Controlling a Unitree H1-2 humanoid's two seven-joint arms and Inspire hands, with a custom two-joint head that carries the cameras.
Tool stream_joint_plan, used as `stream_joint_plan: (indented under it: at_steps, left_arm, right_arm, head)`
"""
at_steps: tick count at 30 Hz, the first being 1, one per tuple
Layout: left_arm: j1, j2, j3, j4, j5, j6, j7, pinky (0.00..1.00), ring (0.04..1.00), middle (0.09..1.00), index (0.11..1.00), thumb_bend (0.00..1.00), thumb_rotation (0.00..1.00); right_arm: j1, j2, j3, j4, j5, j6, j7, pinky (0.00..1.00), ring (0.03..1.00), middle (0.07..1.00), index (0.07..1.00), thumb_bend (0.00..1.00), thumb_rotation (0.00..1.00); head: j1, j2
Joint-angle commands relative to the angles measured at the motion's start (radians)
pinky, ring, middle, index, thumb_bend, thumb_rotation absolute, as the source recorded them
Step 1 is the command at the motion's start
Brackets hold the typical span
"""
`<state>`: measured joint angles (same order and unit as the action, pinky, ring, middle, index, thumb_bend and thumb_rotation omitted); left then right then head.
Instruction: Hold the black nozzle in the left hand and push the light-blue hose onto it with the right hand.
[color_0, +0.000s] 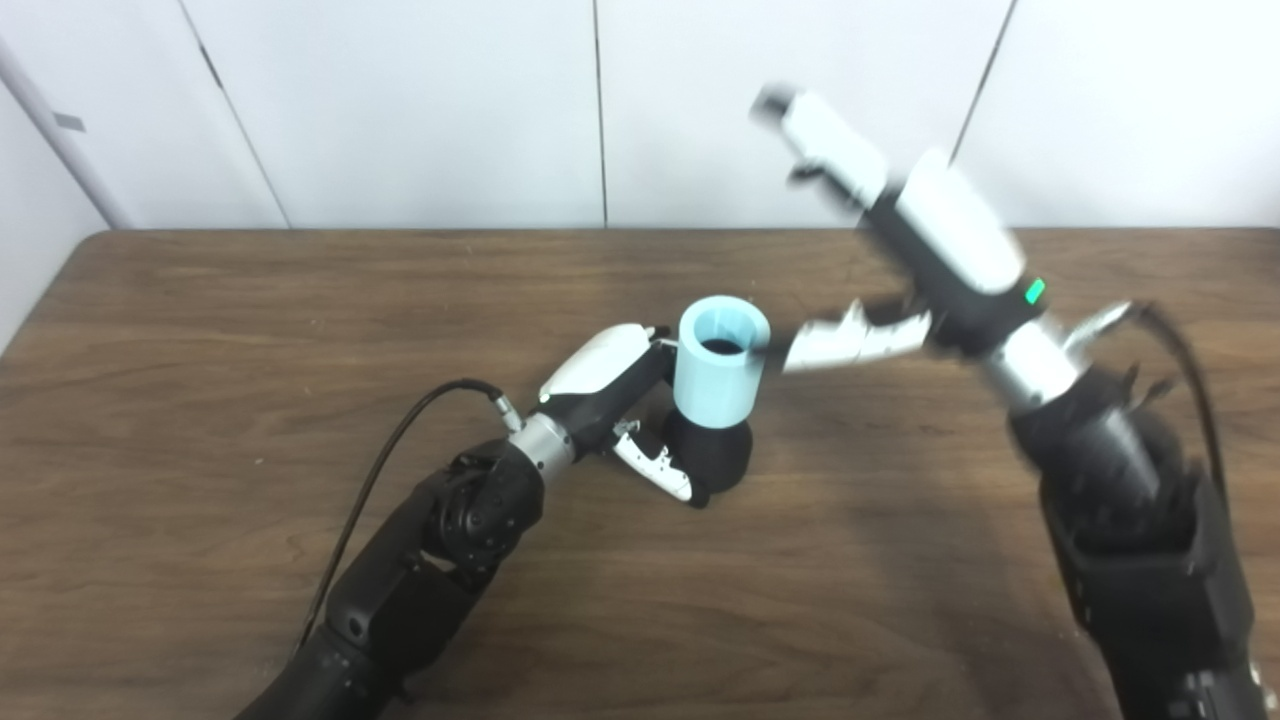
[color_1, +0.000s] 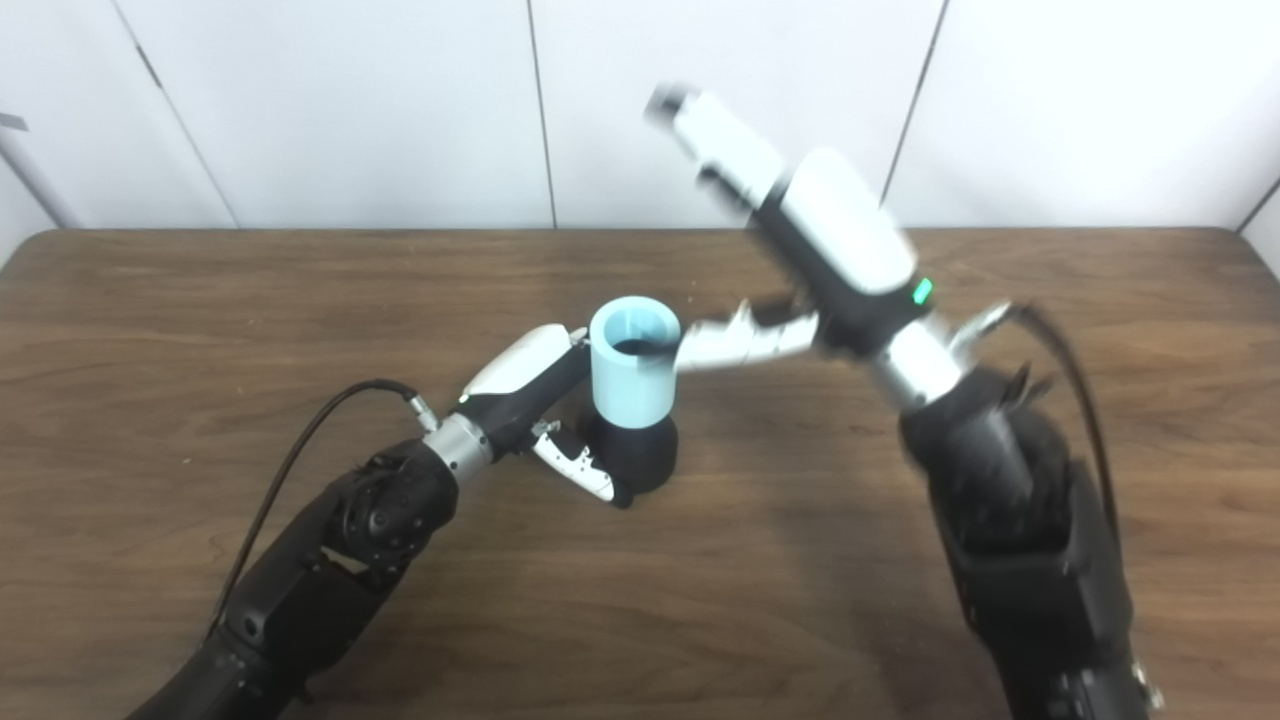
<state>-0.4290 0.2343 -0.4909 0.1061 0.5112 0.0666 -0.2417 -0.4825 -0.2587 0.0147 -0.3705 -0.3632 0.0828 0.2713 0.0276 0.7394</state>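
Observation:
The black nozzle (color_0: 712, 452) stands upright on the wooden table (color_0: 200, 330) near the middle. The light-blue hose (color_0: 720, 365) sits on top of the nozzle, open end up. My left hand (color_0: 610, 395) is shut on the black nozzle, fingers wrapped around its base from the left. My right hand (color_0: 900, 220) is raised above and to the right of the hose, blurred, fingers spread and empty; its thumb (color_0: 850, 340) reaches toward the hose rim. The same scene shows in the right eye view, with the hose (color_1: 632, 372) and right hand (color_1: 800, 220).
White wall panels (color_0: 420, 110) stand behind the table's far edge. A black cable (color_0: 390, 440) runs from my left wrist over the table. My right forearm (color_0: 1130, 520) rises from the bottom right.

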Motion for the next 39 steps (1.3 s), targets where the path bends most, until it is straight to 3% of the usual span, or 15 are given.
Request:
stream_joint_plan:
  at_steps: [1,6,12,19,22,27,39]
  left_arm:
    - [0.038,0.014,-0.035,0.057,0.021,0.042,-0.076,1.0,0.619,0.444,0.506,0.52,0.0]
    - [0.04,0.016,-0.033,0.054,0.018,0.04,-0.077,1.0,0.619,0.445,0.505,0.52,0.0]
    - [0.04,0.017,-0.032,0.053,0.017,0.041,-0.077,1.0,0.619,0.445,0.505,0.52,0.0]
    - [0.045,0.017,-0.032,0.05,0.016,0.041,-0.075,1.0,0.619,0.447,0.505,0.52,0.0]
    - [0.045,0.02,-0.029,0.05,0.013,0.039,-0.076,1.0,0.619,0.444,0.507,0.52,0.0]
    - [0.045,0.023,-0.028,0.051,0.013,0.039,-0.074,1.0,0.62,0.431,0.51,0.52,0.0]
    - [0.053,0.022,-0.023,0.038,0.008,0.048,-0.072,1.0,0.62,0.433,0.509,0.52,0.0]
  right_arm:
    - [-0.028,0.014,-0.041,-0.032,0.071,0.089,-0.015,0.69,0.875,0.983,1.0,0.71,0.47]
    - [-0.002,0.027,-0.08,-0.063,0.129,0.232,-0.018,0.61,0.774,0.93,0.969,0.71,0.43]
    - [0.037,0.012,-0.075,-0.063,0.167,0.266,-0.017,0.54,0.729,0.889,0.943,0.63,0.34]
    - [0.094,0.052,-0.097,-0.05,0.23,0.384,-0.003,0.51,0.669,0.784,0.825,0.54,0.22]
    - [0.143,0.08,-0.119,-0.013,0.278,0.387,0.019,0.48,0.628,0.752,0.786,0.57,0.22]
    - [0.19,0.099,-0.125,0.008,0.292,0.387,0.025,0.49,0.644,0.765,0.779,0.62,0.26]
    - [0.256,0.146,-0.143,0.057,0.362,0.387,-0.056,0.54,0.685,0.803,0.784,0.62,0.25]
  head:
    - [0.004,0.0]
    - [0.004,0.003]
    - [0.004,0.003]
    - [0.008,-0.008]
    - [0.008,-0.008]
    - [0.01,-0.009]
    - [0.014,-0.01]
